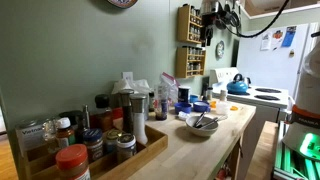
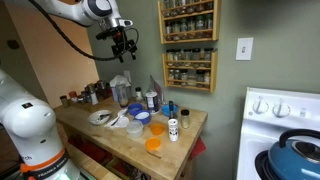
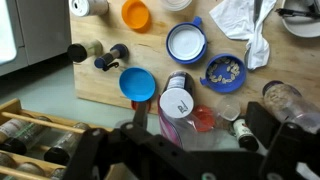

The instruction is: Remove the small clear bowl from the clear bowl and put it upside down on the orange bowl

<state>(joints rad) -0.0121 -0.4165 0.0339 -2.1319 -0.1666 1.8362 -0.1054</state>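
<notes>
**A:** Why's the hand (image 2: 122,42) parked so high over the worktop (image 2: 115,138)?

**B:** Scouting, I'd guess. In the wrist view the orange bowl (image 3: 135,14) sits at 12 o'clock from the blue lid (image 3: 137,84), with free room around it. I can pick out the small clear bowl in the clutter.

**A:** Holding anything?

**B:** Nope, it looks spread wide, touching nothing.

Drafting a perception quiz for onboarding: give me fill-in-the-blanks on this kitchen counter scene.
1. The gripper hangs ___ the wooden counter, touching nothing on it.
2. The small low bowl near the counter's edge is coloured ___.
3. The kettle on the stove is ___.
4. The spice rack is mounted on the ___.
Missing words: above; orange; blue; wall.
</notes>
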